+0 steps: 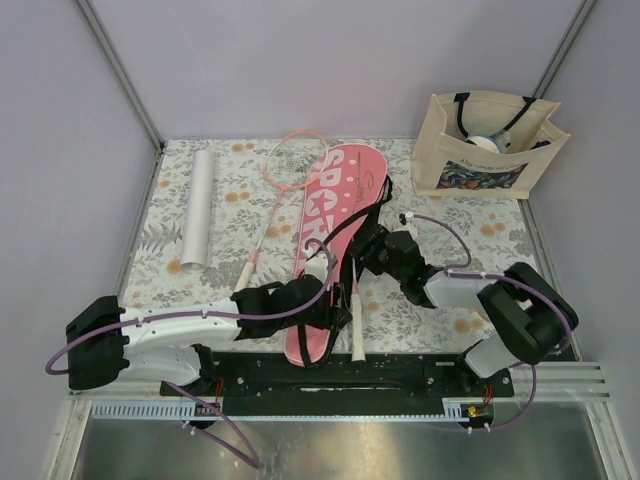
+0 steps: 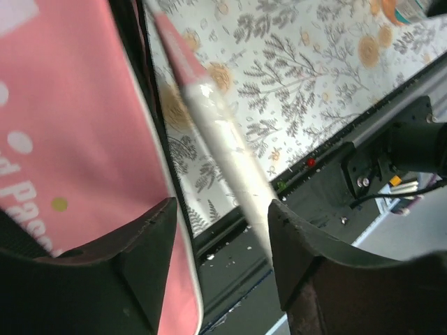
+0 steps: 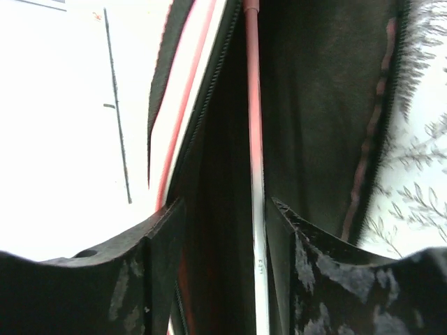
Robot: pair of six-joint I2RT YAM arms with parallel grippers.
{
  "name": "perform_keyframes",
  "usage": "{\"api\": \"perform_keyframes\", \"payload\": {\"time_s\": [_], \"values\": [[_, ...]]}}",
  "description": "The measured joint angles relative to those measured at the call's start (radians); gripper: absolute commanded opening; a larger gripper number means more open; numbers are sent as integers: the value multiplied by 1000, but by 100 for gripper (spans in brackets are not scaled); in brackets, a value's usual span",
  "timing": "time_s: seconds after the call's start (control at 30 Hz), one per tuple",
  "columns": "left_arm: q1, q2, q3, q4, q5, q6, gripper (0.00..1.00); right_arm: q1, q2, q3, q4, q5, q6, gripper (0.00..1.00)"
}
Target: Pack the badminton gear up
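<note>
The long pink racket cover (image 1: 335, 215) lettered "SPORT" lies lengthwise mid-table, its black strap (image 1: 352, 212) across it. One racket's shaft runs into the cover's dark opening, and its white handle (image 1: 355, 325) sticks out toward the near edge. My left gripper (image 1: 335, 300) is open beside that handle (image 2: 223, 146), at the cover's edge. My right gripper (image 1: 362, 250) is open with the thin shaft (image 3: 255, 174) between its fingers, close to the right one. A second pink-framed racket (image 1: 290, 165) lies left of the cover. The white tube (image 1: 197, 208) lies at far left.
A beige tote bag (image 1: 485, 145) with black straps stands at the back right corner. The black base rail (image 1: 350, 370) runs along the near edge, below the cover's end. Grey walls close the table on the left, back and right.
</note>
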Motion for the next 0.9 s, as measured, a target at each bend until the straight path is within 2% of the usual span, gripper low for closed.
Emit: {"api": "perform_keyframes", "payload": {"time_s": [0.07,0.13,0.17,0.23,0.37,0.6,0.73,0.9], "values": [[0,0,49,-60,-33,26,60,0,-72,3,-106,4,-20,58],[0,-1,94,-114,-65,55,60,0,-138,4,-203,17,-36,49],[2,-1,115,-140,-79,69,60,0,-165,4,-230,22,-43,44],[9,-1,149,-184,-101,93,61,0,-204,0,-246,26,-52,40],[29,-5,169,-239,-122,115,61,0,-215,-2,-243,18,-59,40],[46,-2,169,-320,-150,128,61,0,-200,1,-361,-25,-99,52],[48,28,145,-317,-151,136,61,0,-239,-3,-489,-69,-156,52],[48,119,116,-310,-151,154,61,0,-347,-66,-547,-132,-185,50]]}}
